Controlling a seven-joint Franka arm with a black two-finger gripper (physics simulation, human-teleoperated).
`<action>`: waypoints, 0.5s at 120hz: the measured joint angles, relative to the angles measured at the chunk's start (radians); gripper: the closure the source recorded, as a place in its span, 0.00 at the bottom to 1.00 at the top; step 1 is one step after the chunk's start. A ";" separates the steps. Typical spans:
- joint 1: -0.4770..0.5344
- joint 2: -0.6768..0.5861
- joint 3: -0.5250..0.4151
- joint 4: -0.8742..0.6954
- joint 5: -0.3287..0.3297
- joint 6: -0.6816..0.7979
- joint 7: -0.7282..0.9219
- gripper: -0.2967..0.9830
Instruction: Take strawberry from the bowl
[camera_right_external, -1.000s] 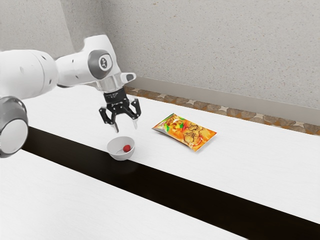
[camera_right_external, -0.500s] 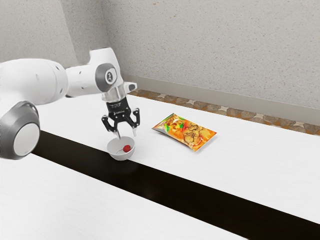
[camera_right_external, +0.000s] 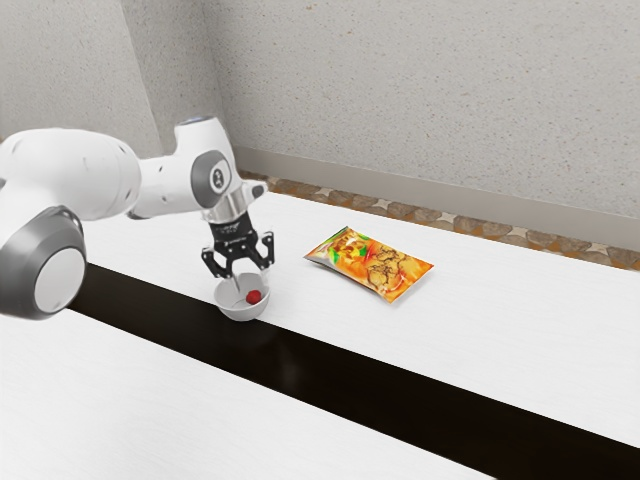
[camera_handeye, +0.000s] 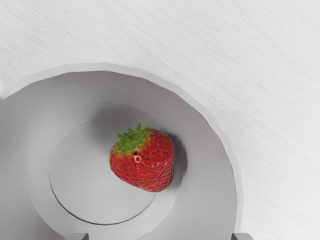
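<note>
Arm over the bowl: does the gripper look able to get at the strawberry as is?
Probably yes. The gripper is open at the bowl, and nothing covers the strawberry inside. It sits off-centre, so the bowl's wall might crowd the grasp a little.

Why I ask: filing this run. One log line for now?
gripper: open, at bowl | strawberry: in bowl, ungrasped | packet: on table | pick: pending

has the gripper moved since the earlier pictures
Yes: in the exterior view the gripper has come down, lower against the white bowl, which has stayed put.
</note>
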 joint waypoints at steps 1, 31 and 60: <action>0.000 0.000 0.000 -0.001 0.000 0.002 0.000 0.51; 0.005 0.026 0.000 -0.006 -0.033 0.054 0.010 0.54; 0.023 0.048 0.000 -0.005 -0.048 0.082 0.033 0.58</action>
